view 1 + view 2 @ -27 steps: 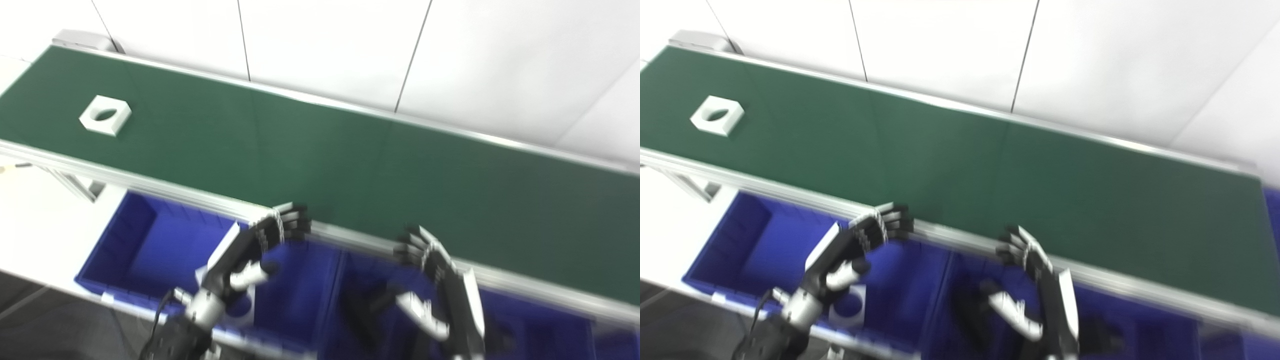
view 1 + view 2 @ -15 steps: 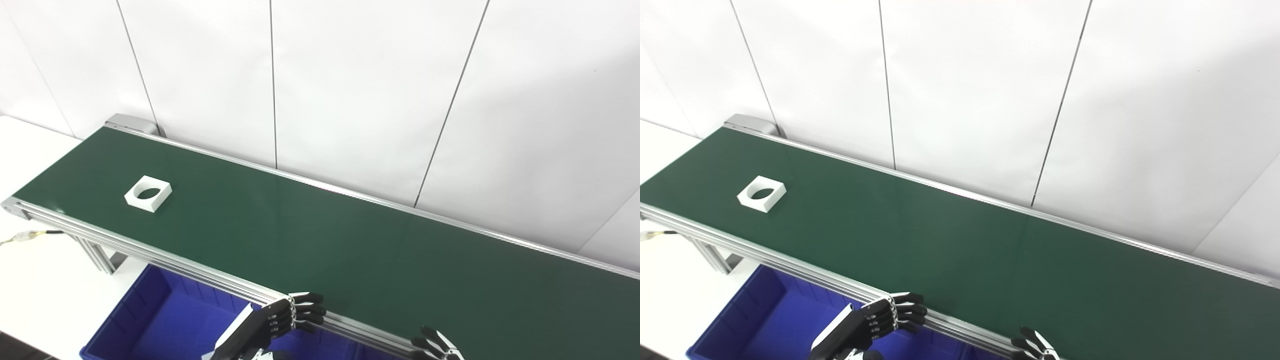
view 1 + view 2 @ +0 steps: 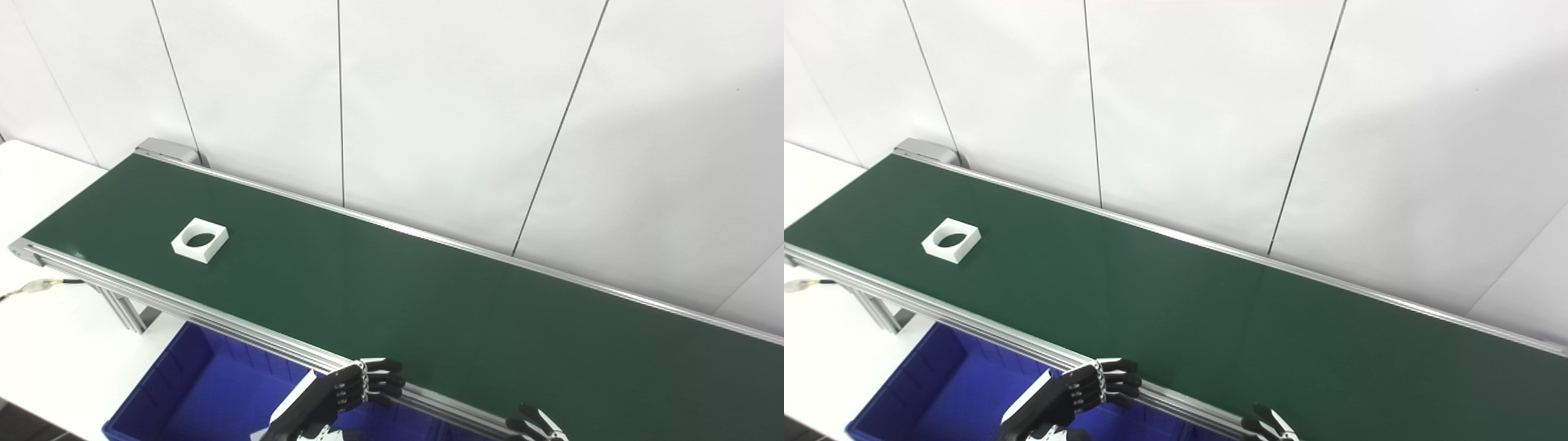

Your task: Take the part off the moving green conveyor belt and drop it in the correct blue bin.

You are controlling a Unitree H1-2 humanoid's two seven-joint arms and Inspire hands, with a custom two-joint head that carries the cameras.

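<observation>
White square part [image 3: 199, 239] with round hole lying flat near far left end of green belt [image 3: 429, 306], untouched; left hand [image 3: 343, 395] empty, fingers extended over belt's near rail above blue bin [image 3: 202, 398]; right hand [image 3: 536, 424] mostly cut off, grip unclear.

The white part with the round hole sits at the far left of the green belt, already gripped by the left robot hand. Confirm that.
Not gripped. The white part does lie at the far left of the green belt, but the left robot hand is well apart from it, at the belt's near rail, holding nothing. The left eye view shows the gap plainly.
</observation>
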